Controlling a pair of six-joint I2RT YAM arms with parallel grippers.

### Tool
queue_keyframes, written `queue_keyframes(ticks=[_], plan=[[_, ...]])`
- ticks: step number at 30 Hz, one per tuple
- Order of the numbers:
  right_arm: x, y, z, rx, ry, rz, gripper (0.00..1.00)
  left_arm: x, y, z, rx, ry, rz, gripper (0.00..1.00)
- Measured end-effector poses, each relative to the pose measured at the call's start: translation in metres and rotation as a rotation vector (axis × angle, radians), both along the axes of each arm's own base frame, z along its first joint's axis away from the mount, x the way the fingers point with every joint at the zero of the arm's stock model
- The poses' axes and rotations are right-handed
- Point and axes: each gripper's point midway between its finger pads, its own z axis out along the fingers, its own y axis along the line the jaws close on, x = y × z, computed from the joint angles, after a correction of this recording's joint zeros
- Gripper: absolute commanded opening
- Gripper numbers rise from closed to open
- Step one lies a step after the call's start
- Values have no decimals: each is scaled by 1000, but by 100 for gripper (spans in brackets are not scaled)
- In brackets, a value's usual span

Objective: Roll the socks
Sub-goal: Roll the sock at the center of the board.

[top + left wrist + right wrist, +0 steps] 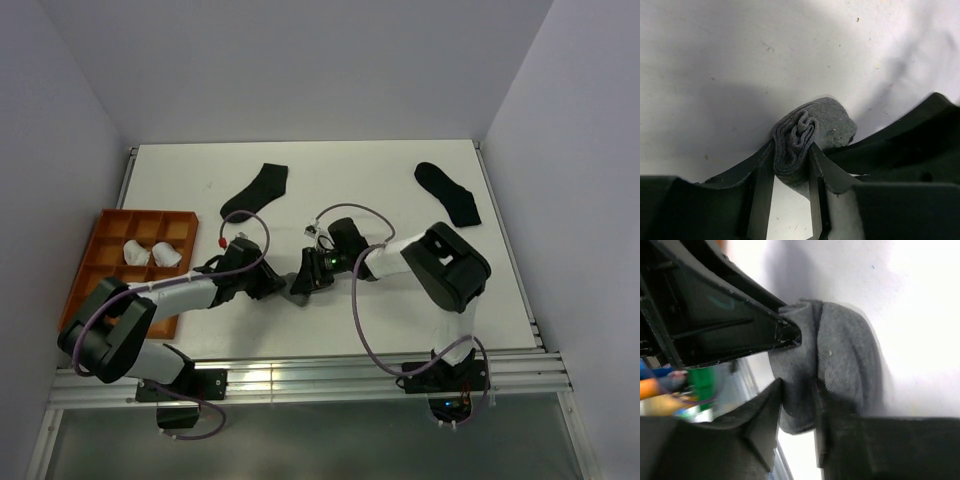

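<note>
Surface (380, 170): white, walled on three sides.
Grey sock (832, 120): rolled into a bundle, near the front middle, between both arms.
Left fingers (757, 195): closed snugly on the roll's layered end, one each side.
Right fingers (765, 415): narrowly parted around a fold of that roll; whether they pinch it is unclear.
Dark sock (258, 190): flat, far side, left of centre.
Second dark sock (448, 192): flat, far right.
Orange tray (95, 262): left edge, holding white bundles (137, 252) in neighbouring compartments.

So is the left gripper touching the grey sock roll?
Touching. The left wrist view shows the left gripper pinching the grey sock roll between both fingers.
</note>
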Motion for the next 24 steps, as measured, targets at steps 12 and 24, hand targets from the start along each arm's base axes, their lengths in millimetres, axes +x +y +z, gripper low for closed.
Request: queue_keyframes(ticks=[12, 24], plan=[[-2, 1, 40, -334, -639, -89, 52, 4, -1, 1, 161, 112, -100, 35], [-18, 5, 15, -614, -963, -51, 49, 7, -2, -2, 231, 158, -172, 35]])
